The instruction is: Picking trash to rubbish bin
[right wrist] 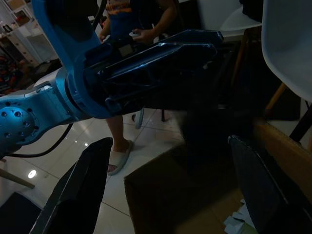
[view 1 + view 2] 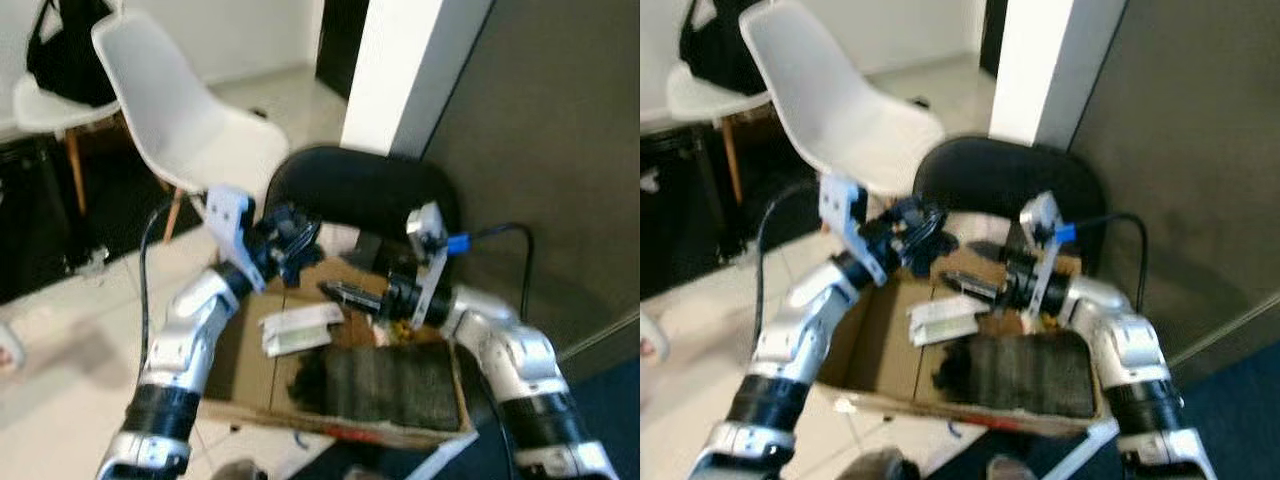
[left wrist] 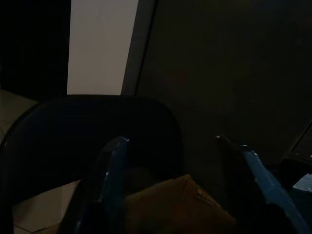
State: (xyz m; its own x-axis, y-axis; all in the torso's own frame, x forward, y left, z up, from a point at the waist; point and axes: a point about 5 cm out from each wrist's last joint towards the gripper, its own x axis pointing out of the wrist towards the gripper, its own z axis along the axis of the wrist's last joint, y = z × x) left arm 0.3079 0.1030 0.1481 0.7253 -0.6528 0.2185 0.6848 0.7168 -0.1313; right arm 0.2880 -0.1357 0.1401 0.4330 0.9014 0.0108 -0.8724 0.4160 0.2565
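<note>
Cardboard box (image 2: 250, 360) on the tiled floor (image 2: 70, 350), holding a white carton (image 2: 298, 328) and a dark wad (image 2: 385, 385) of trash. Left gripper (image 2: 292, 245) and right gripper (image 2: 345, 293) hover above the box, each with fingers spread and empty. Behind stand a black chair (image 2: 365, 190) and a white chair (image 2: 185, 110); a person (image 1: 129, 29) shows in the right wrist view.

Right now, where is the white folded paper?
In the head views, the white folded paper lies inside the open cardboard box, left of its middle, beside the dark cloth-like lump, below and between both hands.
</note>
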